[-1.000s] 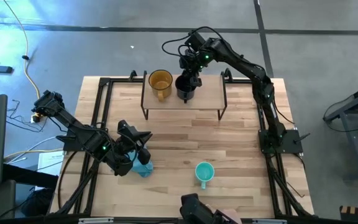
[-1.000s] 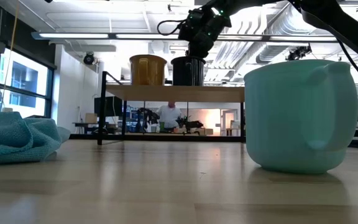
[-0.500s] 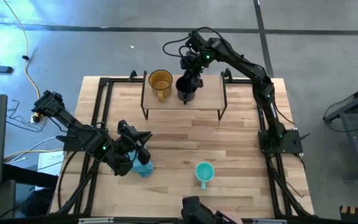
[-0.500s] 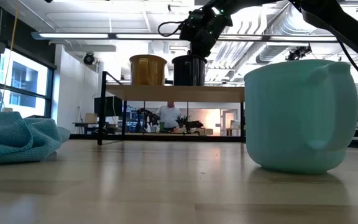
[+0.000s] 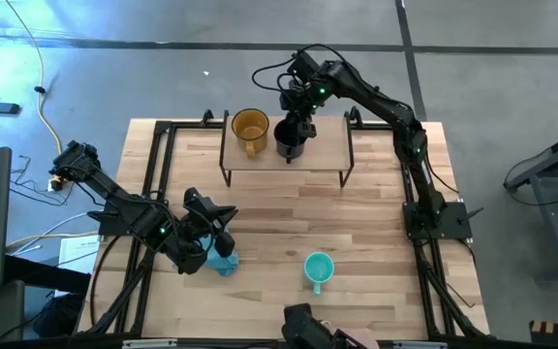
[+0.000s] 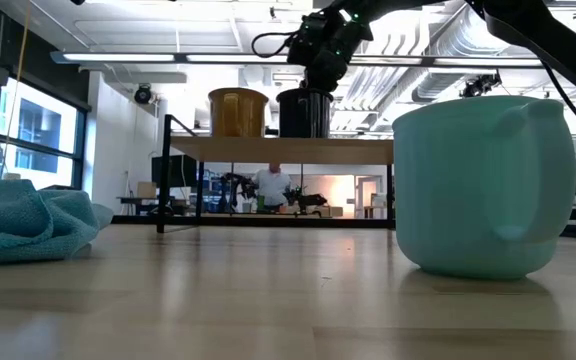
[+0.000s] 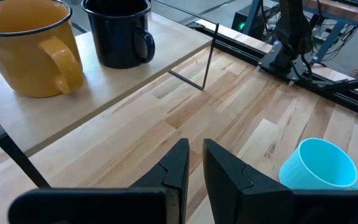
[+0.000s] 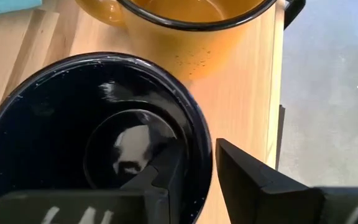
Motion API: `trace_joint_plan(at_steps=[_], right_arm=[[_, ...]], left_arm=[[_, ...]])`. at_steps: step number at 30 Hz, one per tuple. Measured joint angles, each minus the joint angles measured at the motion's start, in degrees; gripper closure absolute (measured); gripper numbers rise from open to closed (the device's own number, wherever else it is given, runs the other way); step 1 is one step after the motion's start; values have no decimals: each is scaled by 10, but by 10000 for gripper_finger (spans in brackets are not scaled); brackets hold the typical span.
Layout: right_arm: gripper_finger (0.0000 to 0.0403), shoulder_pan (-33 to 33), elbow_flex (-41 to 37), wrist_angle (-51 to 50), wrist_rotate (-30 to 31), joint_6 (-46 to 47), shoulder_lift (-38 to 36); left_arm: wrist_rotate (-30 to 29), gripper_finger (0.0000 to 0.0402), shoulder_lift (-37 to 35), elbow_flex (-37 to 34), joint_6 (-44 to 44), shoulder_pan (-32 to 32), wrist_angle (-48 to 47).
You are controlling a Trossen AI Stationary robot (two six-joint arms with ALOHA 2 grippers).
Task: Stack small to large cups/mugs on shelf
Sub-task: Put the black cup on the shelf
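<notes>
The cups are three small handled mugs: an opaque amber-yellow mug (image 5: 250,127) and a glossy black enamel mug (image 5: 289,136) stand side by side, close but apart, on the low light-wood shelf (image 5: 323,147) with thin black legs at the far side of the table, while the small teal mug (image 5: 318,269) sits alone on the wooden tabletop (image 5: 356,218) near the front edge.

The right gripper (image 8: 194,168) is at the black mug, one finger inside the cup and the other outside, so the jaws straddle the rim wall; they look set on the black mug's rim, holding it. The mug's base rests on the shelf. I judge the step in hand is nesting the black mug into the amber one.

The next move calls for a straight lift clear of the shelf, a short shift over the amber mug's mouth, and a centred lowering with handles not clashing.

The left gripper (image 7: 194,165) waits high over the near left of the table, above a crumpled blue cloth (image 5: 225,262), its jaws narrow and empty.
</notes>
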Motion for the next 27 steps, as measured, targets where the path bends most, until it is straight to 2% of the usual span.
trace_joint_plan(at_steps=[9, 27], right_arm=[[319, 0, 0, 7, 26, -17, 0], [320, 1, 0, 12, 28, -41, 0]], left_arm=[[0, 364, 0, 0, 0, 0, 0], [-1, 364, 0, 0, -2, 0, 0]])
